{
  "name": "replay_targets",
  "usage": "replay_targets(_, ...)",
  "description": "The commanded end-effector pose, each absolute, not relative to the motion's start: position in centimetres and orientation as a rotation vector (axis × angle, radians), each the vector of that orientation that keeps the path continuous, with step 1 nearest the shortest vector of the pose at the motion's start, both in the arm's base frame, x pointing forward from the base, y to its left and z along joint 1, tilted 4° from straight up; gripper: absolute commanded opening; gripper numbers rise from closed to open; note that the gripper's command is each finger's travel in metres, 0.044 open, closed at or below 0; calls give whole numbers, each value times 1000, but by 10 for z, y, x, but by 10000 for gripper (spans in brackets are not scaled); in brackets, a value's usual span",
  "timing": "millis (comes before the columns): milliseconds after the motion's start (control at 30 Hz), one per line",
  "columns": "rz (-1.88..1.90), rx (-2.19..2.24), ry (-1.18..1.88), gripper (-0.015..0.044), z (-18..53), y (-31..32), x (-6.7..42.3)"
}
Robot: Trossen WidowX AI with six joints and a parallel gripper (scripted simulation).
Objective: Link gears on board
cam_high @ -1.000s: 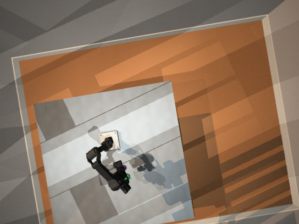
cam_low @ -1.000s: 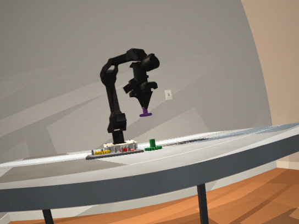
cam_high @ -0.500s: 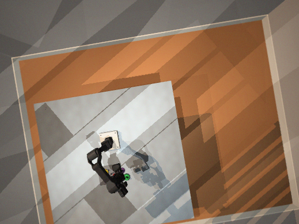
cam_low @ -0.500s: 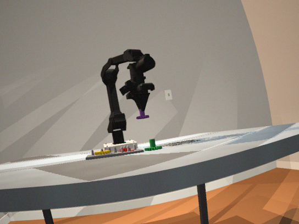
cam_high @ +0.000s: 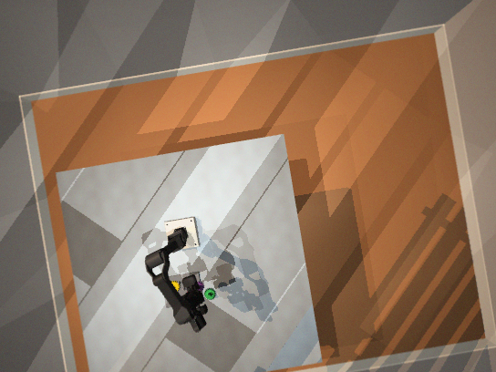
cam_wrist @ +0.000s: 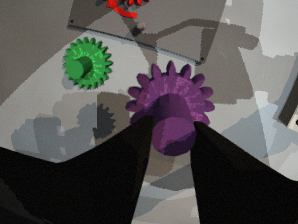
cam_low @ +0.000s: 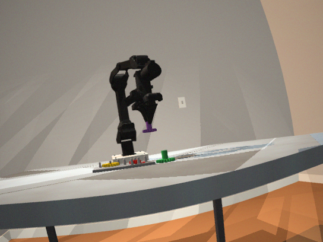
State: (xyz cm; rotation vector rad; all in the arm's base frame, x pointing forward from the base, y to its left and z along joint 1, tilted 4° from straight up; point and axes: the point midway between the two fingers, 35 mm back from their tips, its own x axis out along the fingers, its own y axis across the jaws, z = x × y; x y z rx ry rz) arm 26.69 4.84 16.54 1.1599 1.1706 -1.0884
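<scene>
My gripper (cam_low: 149, 122) (cam_wrist: 172, 127) is shut on the upright handle of the purple gear (cam_low: 149, 130) (cam_wrist: 172, 90). The gear hangs level, high above the table; in the top view the purple gear (cam_high: 201, 286) is partly hidden under the arm. The green gear (cam_high: 210, 294) (cam_low: 165, 160) (cam_wrist: 95, 62) stands on the table beside the grey board (cam_low: 101, 170) (cam_wrist: 165, 49). The yellow gear (cam_high: 175, 285) (cam_low: 110, 164) sits on the board. The red gear (cam_low: 135, 162) (cam_wrist: 139, 0) sits there too, cut off at the top of the wrist view, with the red arrow (cam_wrist: 121, 11) beside it. Several short pegs stand on the board.
The arm's white base plate (cam_high: 190, 222) (cam_low: 144, 155) is just behind the board. The arm covers much of the board in the top view. One bare peg (cam_wrist: 139, 28) shows near the board's edge in the wrist view. Dark shadows of the arm and gear lie on the table.
</scene>
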Motion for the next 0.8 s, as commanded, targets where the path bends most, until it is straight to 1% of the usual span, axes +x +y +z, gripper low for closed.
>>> replay_targets(0,-1090,1156,1179,0,159,40,270)
replay_targets(767,-1094,1155,1173,0,140,-6,288)
